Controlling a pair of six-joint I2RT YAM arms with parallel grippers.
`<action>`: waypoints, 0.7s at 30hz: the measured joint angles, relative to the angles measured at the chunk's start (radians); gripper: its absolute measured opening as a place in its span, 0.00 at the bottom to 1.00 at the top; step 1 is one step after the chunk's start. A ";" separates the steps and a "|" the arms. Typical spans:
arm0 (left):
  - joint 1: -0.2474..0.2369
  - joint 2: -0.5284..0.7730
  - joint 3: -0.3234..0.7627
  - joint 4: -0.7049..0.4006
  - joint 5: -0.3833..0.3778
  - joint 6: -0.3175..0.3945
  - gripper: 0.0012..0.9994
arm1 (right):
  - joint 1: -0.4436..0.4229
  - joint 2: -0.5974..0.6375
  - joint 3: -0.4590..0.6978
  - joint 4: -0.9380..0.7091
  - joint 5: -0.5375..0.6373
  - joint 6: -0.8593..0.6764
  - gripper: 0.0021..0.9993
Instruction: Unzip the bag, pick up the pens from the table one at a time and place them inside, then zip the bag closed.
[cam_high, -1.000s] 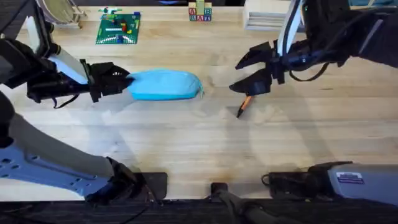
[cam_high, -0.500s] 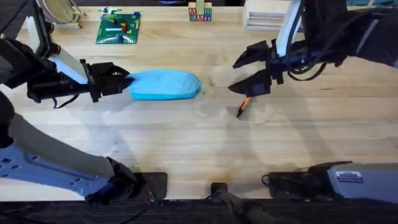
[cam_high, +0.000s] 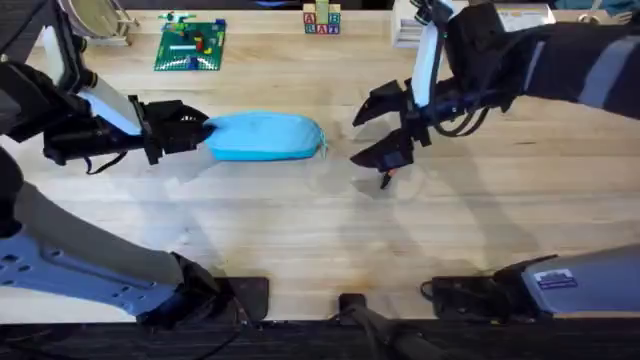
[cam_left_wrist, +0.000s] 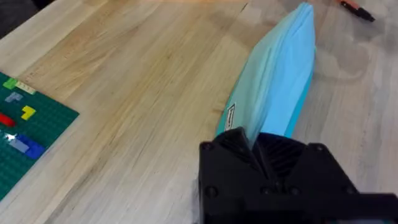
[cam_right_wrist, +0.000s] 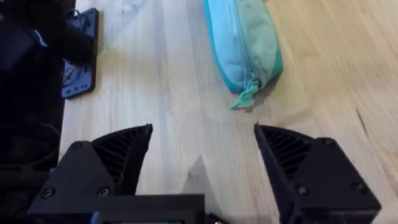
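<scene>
Barely begun: bag (cam_high: 265, 136) zipped, pen (cam_high: 388, 176) on the table (cam_high: 300, 230).

Overhead, the bag lies at about ten o'clock from the table's middle, long axis from nine to three, its zipper closed as far as the right wrist view shows, with the pull tab (cam_right_wrist: 245, 96) hanging off the three o'clock end. The left gripper (cam_high: 196, 132) pinches the bag's nine o'clock end, fingers closed on the fabric. The right gripper (cam_high: 380, 130) hovers near the tab end with jaws spread wide, holding nothing; the tab sits ahead of its fingers (cam_right_wrist: 118, 152), not yet between them. The pen rests at five o'clock of that gripper, partly under it. Unzipping, loading the pen and rezipping all appear to remain.
</scene>
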 joint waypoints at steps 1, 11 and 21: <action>0.000 0.000 0.000 0.000 0.000 0.000 0.04 | 0.005 0.011 0.000 0.010 -0.002 -0.002 1.00; 0.000 0.000 0.000 0.000 0.000 0.000 0.04 | 0.045 0.087 0.002 0.103 -0.005 -0.013 1.00; 0.000 0.000 0.000 0.000 0.000 0.000 0.04 | 0.058 0.118 0.005 0.244 0.000 0.007 1.00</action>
